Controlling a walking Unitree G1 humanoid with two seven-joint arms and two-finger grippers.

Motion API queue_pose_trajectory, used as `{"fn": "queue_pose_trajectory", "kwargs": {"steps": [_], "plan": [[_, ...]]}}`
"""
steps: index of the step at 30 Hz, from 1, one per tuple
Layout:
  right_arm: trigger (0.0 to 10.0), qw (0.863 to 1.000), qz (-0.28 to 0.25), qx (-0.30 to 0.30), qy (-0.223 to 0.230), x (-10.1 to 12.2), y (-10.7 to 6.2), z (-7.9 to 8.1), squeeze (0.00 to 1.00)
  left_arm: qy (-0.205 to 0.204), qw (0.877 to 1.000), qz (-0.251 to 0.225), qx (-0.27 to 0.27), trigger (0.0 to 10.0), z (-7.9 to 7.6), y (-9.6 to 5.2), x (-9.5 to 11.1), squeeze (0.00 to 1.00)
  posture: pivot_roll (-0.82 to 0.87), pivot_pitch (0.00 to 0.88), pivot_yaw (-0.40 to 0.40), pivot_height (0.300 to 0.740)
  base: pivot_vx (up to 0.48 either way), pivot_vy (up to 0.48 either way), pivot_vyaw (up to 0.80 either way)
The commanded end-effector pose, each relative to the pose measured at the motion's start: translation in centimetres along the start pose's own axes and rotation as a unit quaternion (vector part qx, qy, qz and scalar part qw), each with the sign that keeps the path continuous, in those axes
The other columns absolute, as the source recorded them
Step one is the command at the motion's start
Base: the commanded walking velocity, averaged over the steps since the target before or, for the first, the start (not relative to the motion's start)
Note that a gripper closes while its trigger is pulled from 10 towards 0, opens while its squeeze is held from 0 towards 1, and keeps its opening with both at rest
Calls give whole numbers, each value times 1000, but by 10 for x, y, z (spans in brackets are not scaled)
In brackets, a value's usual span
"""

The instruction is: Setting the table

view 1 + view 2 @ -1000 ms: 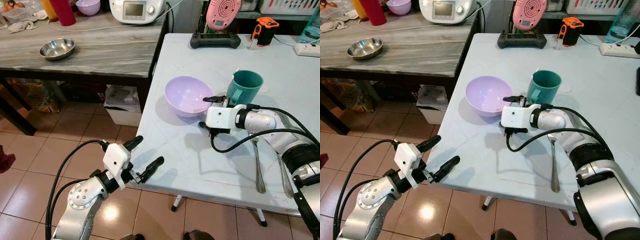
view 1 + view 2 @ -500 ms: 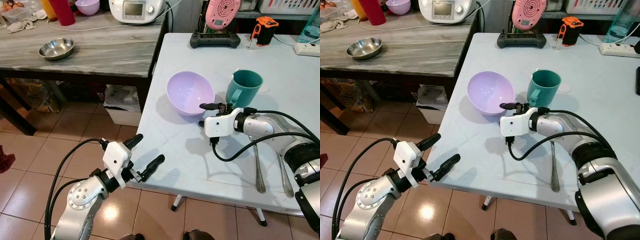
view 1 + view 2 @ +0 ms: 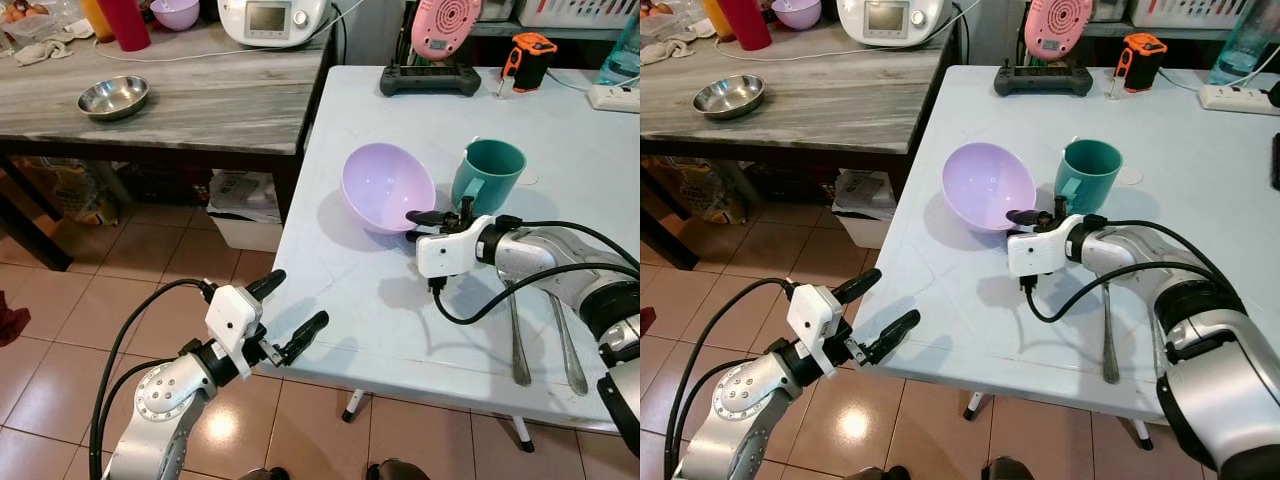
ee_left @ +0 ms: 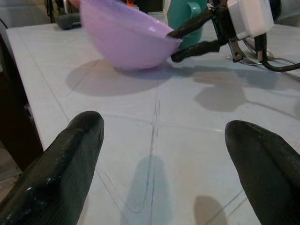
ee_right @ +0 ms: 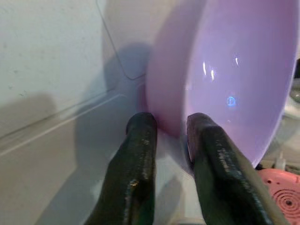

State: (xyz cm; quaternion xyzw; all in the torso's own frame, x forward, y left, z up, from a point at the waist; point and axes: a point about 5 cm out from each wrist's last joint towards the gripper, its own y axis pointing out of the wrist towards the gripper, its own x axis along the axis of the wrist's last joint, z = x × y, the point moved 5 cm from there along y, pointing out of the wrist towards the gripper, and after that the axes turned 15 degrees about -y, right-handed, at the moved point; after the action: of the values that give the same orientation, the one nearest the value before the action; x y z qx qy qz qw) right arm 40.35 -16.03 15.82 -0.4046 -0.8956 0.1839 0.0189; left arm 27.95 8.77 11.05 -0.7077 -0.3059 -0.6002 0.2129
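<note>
White table [image 3: 420, 320] stands over a brown tiled floor [image 3: 60, 310], with a grey wood table [image 3: 200, 100] to its left. On the white table: a lilac bowl [image 3: 385, 185], a teal mug [image 3: 487, 175] just to its right, and two spoons [image 3: 517, 330] lying nearer the front edge. Nothing can be seen inside the bowl; the mug's contents cannot be made out. On the grey table sits a steel bowl [image 3: 113, 97], nothing visible in it.

The lilac bowl is smooth, glossy plastic, tilted, its near rim tipped down towards the table. The right gripper [image 3: 428, 218] has its jaws narrow on that near rim: one finger over the inside, one under the outside wall, as the right wrist view confirms.

The left gripper [image 3: 290, 315] has its fingers just above the white table's front-left corner, jaws wide, holding nothing.
</note>
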Motion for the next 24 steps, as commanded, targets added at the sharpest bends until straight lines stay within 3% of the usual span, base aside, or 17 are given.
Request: {"fn": "queue_pose_trajectory", "kwargs": {"steps": [1,13,17,21,22,23,24], "plan": [[0,1000,-5,-16,-16,-1,-1,-12,0,5,1000,6,-2,10000,0,1,-2,0,-208,127,67,740,0,0,0],[0,993,-49,-103,23,17,-2,-33,0,13,999,-7,31,10000,7,2,5,0,-203,117,59,740,0,0,0],[0,965,-95,-224,100,51,-4,-57,0,15,995,-17,101,10000,33,3,7,0,-212,113,69,740,0,0,0],[0,946,-95,-271,151,62,-5,-63,0,12,991,-23,129,10000,47,4,8,0,-219,110,66,740,0,0,0],[3765,938,-93,-289,167,68,-7,-64,0,7,990,-27,138,10000,52,5,9,0,-219,110,66,740,0,0,0],[10000,930,-94,-303,188,75,-8,-64,0,4,989,-33,147,10000,57,7,12,0,-219,109,66,740,0,0,0],[10000,917,-94,-322,217,84,-11,-62,0,-1,986,-42,159,10000,64,8,17,0,-219,109,66,740,0,0,0]]}}
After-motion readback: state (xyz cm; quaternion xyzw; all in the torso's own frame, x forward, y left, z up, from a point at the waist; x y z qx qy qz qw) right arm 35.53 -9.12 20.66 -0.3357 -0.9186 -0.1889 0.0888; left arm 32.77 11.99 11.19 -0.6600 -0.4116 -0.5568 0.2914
